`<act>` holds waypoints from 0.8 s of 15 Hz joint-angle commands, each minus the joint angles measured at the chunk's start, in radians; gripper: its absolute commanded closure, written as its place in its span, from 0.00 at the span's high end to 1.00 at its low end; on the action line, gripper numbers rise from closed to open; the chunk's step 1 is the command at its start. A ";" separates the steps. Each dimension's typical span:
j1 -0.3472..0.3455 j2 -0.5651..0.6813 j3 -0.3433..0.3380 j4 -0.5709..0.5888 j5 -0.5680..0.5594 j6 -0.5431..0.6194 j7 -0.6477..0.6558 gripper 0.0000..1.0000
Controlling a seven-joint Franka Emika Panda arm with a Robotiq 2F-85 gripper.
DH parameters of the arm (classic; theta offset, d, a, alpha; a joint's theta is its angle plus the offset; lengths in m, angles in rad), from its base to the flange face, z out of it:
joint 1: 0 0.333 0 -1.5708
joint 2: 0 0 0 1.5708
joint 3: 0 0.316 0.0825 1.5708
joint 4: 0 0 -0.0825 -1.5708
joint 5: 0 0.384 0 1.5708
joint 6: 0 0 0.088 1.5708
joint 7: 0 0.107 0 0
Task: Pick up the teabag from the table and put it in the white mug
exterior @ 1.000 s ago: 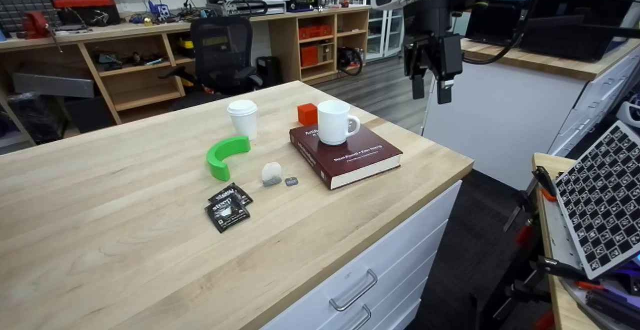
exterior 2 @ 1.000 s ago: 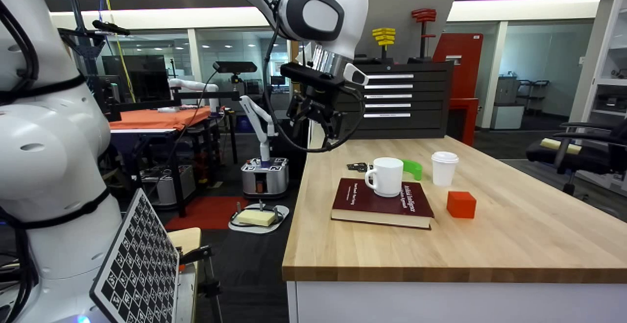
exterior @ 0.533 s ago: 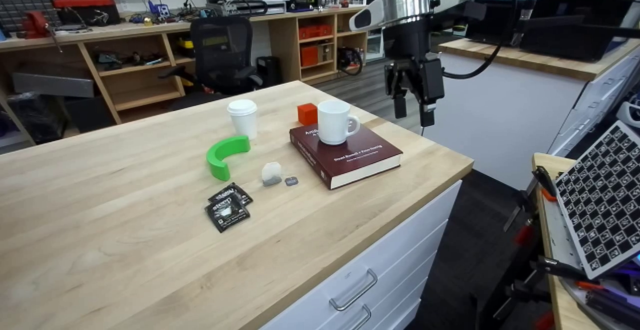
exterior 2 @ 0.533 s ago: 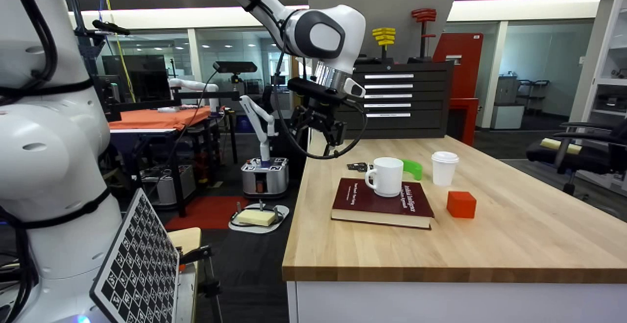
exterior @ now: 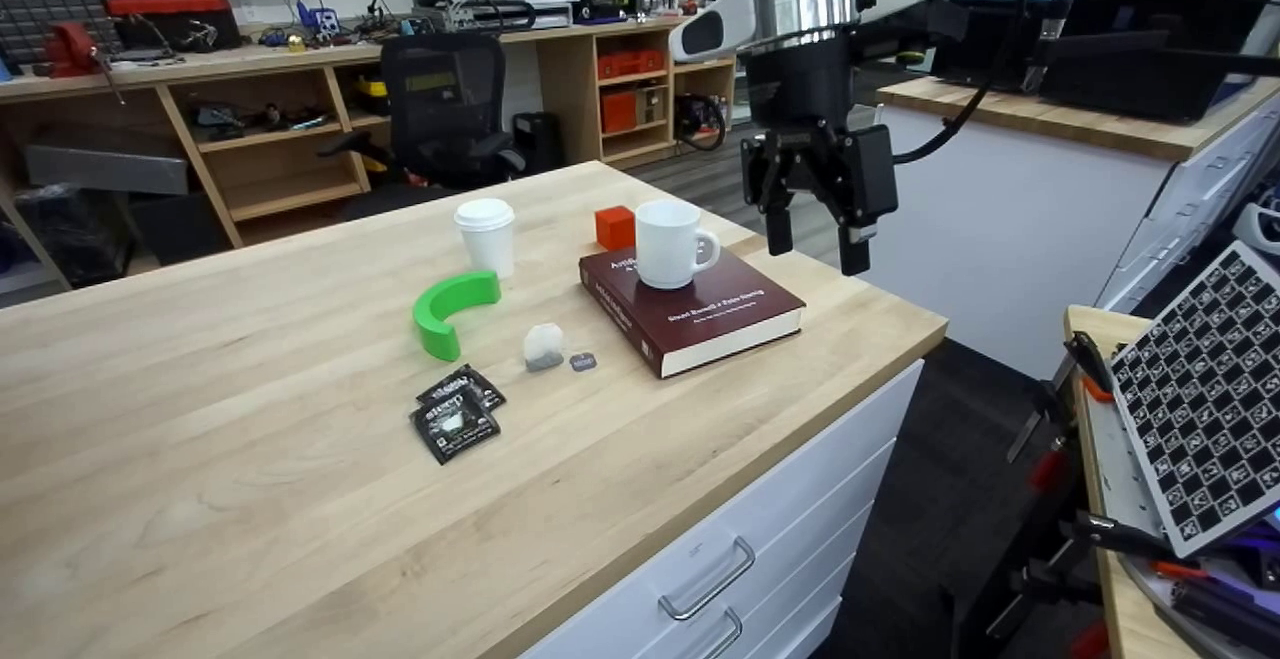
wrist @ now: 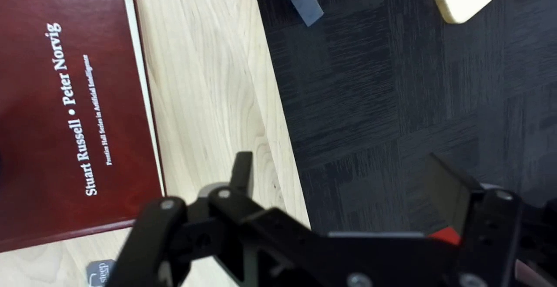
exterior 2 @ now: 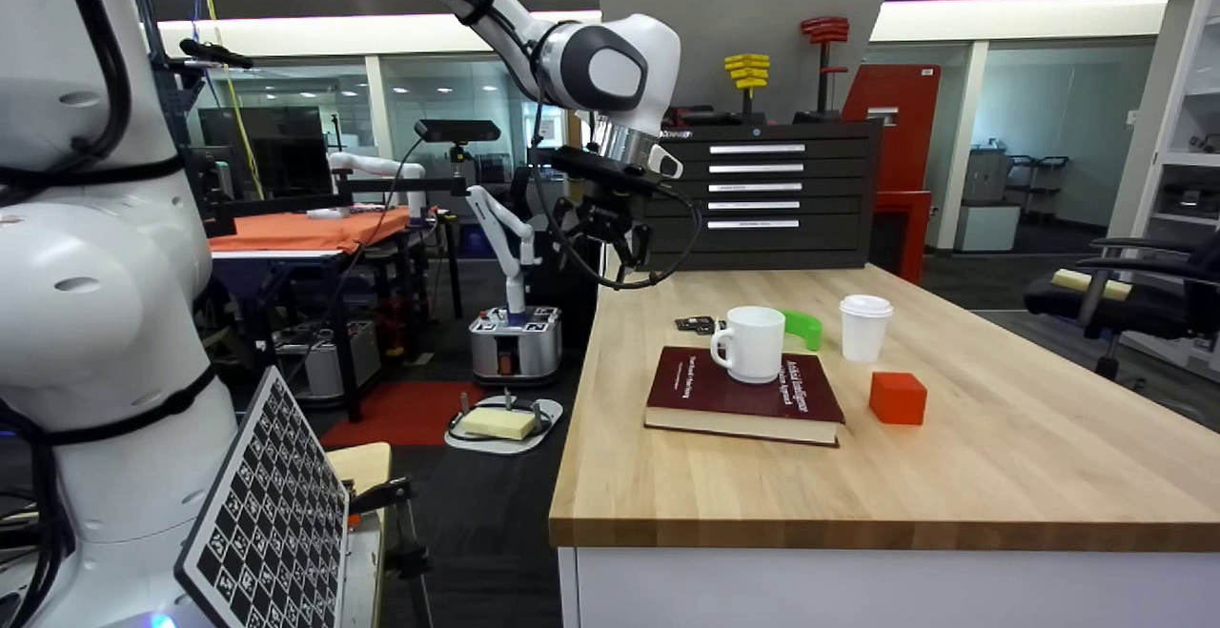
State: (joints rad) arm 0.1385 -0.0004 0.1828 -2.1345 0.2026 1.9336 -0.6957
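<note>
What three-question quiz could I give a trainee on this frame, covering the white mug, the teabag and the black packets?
1. Open question: in both exterior views, what does the white mug stand on?

2. True or false: the pincer is open and apart from the teabag.

3. Multiple choice: how many black packets can be counted on the table?
A) one
B) two
C) four

Key:
1. The maroon book, lying flat.
2. True; the teabag lies on the table, with the pincer well away from it.
3. B; two, one partly overlapping the other.
</note>
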 commanded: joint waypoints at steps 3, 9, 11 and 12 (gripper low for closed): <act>0.014 0.012 -0.002 0.035 0.003 -0.013 -0.025 1.00; 0.015 0.005 0.000 0.009 0.000 -0.003 -0.017 1.00; 0.015 0.005 0.000 0.009 0.000 -0.003 -0.017 1.00; 0.011 -0.004 -0.003 0.000 0.004 -0.026 -0.016 1.00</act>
State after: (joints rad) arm 0.1446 0.0045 0.1908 -2.1274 0.2030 1.9334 -0.7137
